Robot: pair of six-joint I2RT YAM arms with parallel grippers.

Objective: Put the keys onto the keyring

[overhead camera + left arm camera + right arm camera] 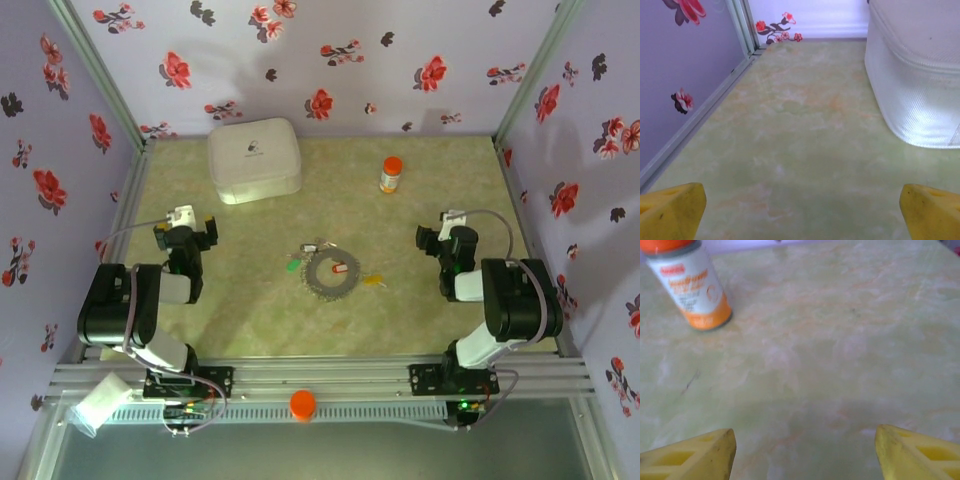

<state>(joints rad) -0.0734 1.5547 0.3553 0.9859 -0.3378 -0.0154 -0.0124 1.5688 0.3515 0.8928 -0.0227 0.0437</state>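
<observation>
The dark grey keyring (331,273) lies flat at the middle of the table. A red-tagged key (341,268) rests inside it. A green one (293,265) and a silvery one (314,246) lie at its upper left, and a yellow one (374,281) at its right. My left gripper (186,229) hovers well to the left of the ring, open, its yellow fingers (671,210) wide apart over bare table (802,220). My right gripper (448,234) is off to the ring's right, open too (805,455), with nothing between its fingers (692,455).
A white lidded box (254,159) stands at the back left, close ahead of the left gripper (920,75). An orange-capped bottle (391,174) stands at the back right, ahead-left of the right gripper (690,285). Flowered walls (60,150) enclose the table.
</observation>
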